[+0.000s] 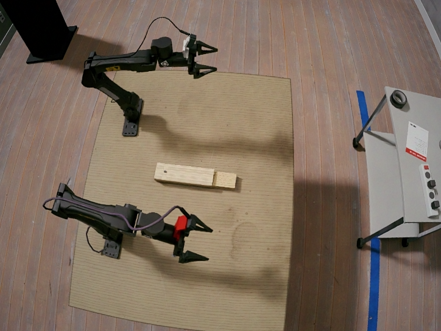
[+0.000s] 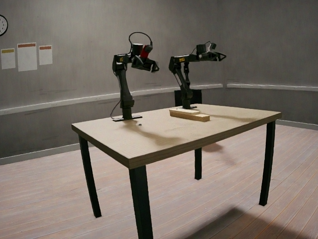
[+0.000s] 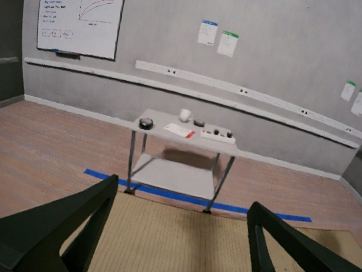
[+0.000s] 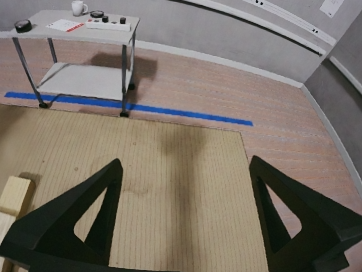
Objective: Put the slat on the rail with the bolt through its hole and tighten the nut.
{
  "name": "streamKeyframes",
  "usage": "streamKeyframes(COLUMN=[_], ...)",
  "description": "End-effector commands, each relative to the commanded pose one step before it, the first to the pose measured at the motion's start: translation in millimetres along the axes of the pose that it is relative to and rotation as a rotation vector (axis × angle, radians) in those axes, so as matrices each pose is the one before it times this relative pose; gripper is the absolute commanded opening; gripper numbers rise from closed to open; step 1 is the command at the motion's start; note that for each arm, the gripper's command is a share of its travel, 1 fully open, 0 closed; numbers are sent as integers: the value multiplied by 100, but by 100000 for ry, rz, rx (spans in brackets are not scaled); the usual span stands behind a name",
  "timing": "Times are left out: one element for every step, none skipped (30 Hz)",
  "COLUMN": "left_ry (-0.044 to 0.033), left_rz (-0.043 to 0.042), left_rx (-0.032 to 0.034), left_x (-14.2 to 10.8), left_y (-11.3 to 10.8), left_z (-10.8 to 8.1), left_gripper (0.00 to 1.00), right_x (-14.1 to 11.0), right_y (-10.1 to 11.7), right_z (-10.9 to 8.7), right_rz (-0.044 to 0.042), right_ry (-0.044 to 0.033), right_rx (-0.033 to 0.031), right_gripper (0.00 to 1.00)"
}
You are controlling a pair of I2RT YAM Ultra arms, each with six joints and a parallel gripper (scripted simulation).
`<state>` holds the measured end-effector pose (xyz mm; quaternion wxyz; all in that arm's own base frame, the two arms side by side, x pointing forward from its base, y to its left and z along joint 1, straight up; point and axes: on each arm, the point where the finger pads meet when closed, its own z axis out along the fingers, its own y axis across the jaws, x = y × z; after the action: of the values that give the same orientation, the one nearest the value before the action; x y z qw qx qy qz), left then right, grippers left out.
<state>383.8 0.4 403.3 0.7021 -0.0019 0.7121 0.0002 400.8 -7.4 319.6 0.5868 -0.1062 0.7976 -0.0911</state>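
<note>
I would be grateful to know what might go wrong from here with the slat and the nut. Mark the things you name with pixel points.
The small grey piece, apparently the nut (image 2: 139, 124), lies near the right arm's base (image 1: 116, 254) (image 2: 139, 117), so the right pincer (image 1: 209, 245) (image 2: 155, 70) (image 4: 185, 164) might knock it away. With no nut on the bolt (image 1: 164, 171) (image 2: 177, 109), the slat (image 1: 187, 174) (image 2: 184, 111) (image 4: 4, 226) could shift on the rail (image 1: 226, 179) (image 2: 203, 118) (image 4: 17, 192) if bumped.
</note>
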Motion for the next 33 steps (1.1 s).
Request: streamKeyframes(left_ry=[-2663,0,0,0,0,0,0,0,0,0,0,0,0,0,0,0,0,0,0,0,0,0,0,0,0,0,0,0,0,0,0,0,0], left_rz=[236,0,0,0,0,0,0,0,0,0,0,0,0,0,0,0,0,0,0,0,0,0,0,0,0,0,0,0,0,0,0,0,0], left_rx=[292,0,0,0,0,0,0,0,0,0,0,0,0,0,0,0,0,0,0,0,0,0,0,0,0,0,0,0,0,0,0,0,0], left_x=[-849,0,0,0,0,0,0,0,0,0,0,0,0,0,0,0,0,0,0,0,0,0,0,0,0,0,0,0,0,0,0,0,0], left_y=[64,0,0,0,0,0,0,0,0,0,0,0,0,0,0,0,0,0,0,0,0,0,0,0,0,0,0,0,0,0,0,0,0], left_z=[-327,0,0,0,0,0,0,0,0,0,0,0,0,0,0,0,0,0,0,0,0,0,0,0,0,0,0,0,0,0,0,0,0], left_gripper=[100,100,100,100,100,100,100,100,100,100,100,100,100,100,100,100,100,100,100,100,100,100,100,100,100,100,100,100,100,100,100,100,100], right_x=[2879,457,0,0,405,488,490,451,448,445,441,438,432,421,424,427,427,416,391,0,0,296,429,425,373,368,363,358,352,347,341,336,330], right_y=[490,151,0,0,278,83,84,169,176,184,191,198,209,229,225,221,223,234,235,0,0,361,189,198,261,268,274,281,287,293,299,306,312], right_z=[772,182,0,0,182,184,185,186,187,188,189,190,191,191,192,193,194,194,188,0,0,188,189,190,190,191,191,192,193,193,194,194,195], right_rz=[-9022,-1623,0,0,-1765,-1534,-1526,-1629,-1634,-1639,-1644,-1649,-1660,-1687,-1674,-1660,-1655,-1671,-1689,0,0,-1952,-1569,-1575,-1715,-1722,-1728,-1735,-1742,-1750,-1758,-1766,-1774], right_ry=[10628,1696,0,0,1577,1771,1776,1690,1684,1678,1671,1664,1651,1626,1632,1637,1634,1609,1552,0,0,1358,1618,1604,1499,1483,1466,1450,1432,1414,1394,1374,1353], right_rx=[-2873,-621,0,0,-922,-498,-516,-722,-754,-787,-819,-852,-893,-953,-963,-974,-997,-1039,-1058,0,0,-1324,-1011,-1050,-1193,-1227,-1260,-1294,-1329,-1363,-1398,-1432,-1467], right_gripper=[100,100,100,100,100,100,100,100,100,100,100,100,100,100,100,100,100,100,100,100,100,100,100,100,100,100,100,100,100,100,100,100,100])
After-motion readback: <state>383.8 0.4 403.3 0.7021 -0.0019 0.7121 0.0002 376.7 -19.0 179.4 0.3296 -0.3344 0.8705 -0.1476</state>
